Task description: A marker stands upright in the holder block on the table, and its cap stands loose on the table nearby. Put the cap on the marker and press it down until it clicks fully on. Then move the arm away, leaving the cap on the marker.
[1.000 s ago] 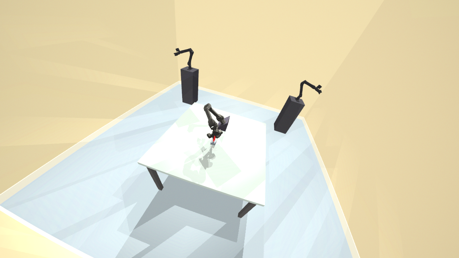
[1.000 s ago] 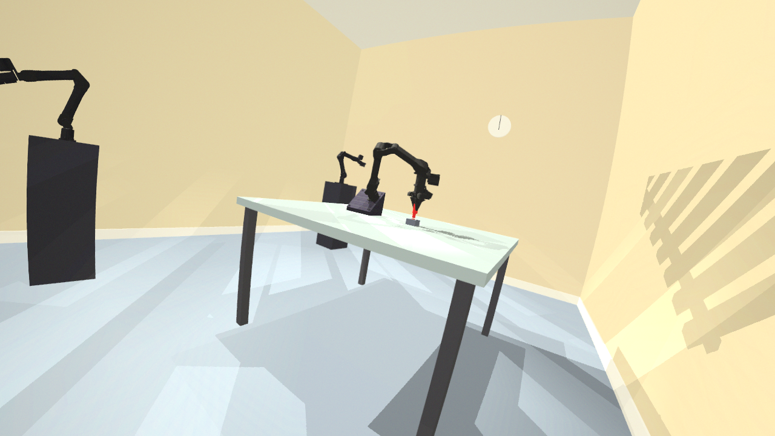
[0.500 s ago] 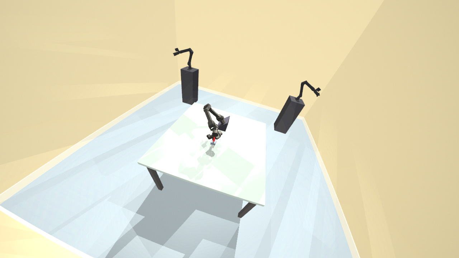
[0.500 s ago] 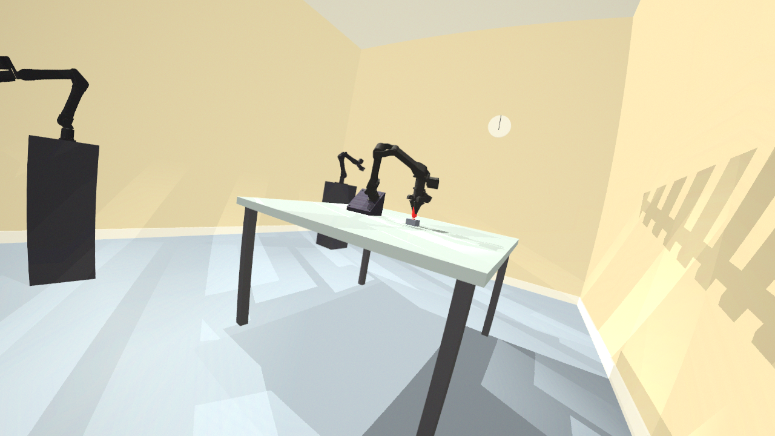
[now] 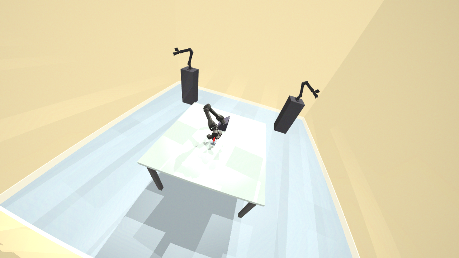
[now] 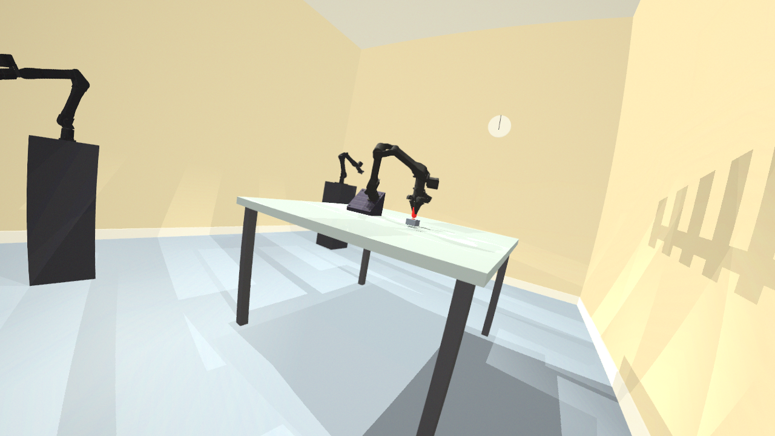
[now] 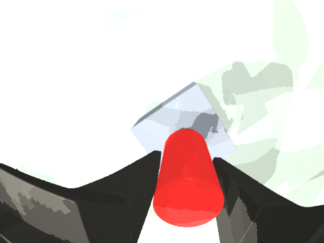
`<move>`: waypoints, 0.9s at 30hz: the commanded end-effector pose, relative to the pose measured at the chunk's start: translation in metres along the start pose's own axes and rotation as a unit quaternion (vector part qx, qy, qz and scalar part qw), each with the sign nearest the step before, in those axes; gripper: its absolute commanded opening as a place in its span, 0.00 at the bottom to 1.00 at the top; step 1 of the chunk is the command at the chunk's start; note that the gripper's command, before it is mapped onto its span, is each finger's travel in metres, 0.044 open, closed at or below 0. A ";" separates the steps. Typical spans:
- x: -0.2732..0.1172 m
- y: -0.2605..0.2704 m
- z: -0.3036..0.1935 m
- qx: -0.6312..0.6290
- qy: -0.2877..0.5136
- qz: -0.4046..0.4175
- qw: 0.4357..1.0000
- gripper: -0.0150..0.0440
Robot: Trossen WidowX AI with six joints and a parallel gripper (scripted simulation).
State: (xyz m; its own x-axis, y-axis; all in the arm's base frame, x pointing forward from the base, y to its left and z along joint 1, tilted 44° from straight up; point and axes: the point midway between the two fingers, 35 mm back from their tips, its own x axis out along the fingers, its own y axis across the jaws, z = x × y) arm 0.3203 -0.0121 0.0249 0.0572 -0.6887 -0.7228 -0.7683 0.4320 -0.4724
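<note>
The red cap [image 5: 214, 139] [image 6: 413, 214] [image 7: 187, 189] stands upright over the marker, its lower end close above the holder block [image 5: 213, 143] [image 6: 413, 223] [image 7: 152, 129]. No bare marker shows between cap and block in the wrist view. The marker itself is hidden by the cap. My gripper [image 5: 214, 137] [image 6: 413, 209] [image 7: 186, 161] points down with one finger on each side of the cap. The fingers are slightly open, with a thin gap beside the cap at the left fingertip. Whether the cap is fully seated cannot be told.
The block stands on the white table [image 5: 192, 160] [image 6: 325, 227]. My arm's dark wedge base [image 5: 224, 123] [image 6: 364, 203] is behind it. Two other arms stand on dark pedestals [image 5: 189, 86] [image 5: 288, 115] beyond the table.
</note>
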 end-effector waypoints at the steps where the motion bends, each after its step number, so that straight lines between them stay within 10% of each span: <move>1: 0.000 0.000 0.000 0.000 0.000 0.000 1.000 0.65; 9: 0.000 0.000 0.000 0.000 0.000 0.000 1.000 1.00; 21: -0.075 0.000 0.001 0.000 -0.001 0.001 1.000 1.00; 27: -0.070 0.000 0.000 0.213 0.000 0.000 0.977 0.73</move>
State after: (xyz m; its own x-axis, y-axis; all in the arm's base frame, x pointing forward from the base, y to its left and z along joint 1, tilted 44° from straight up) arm 0.3162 0.0379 0.0763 0.0586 -0.6891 -0.7223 -0.6308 0.5352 -0.5618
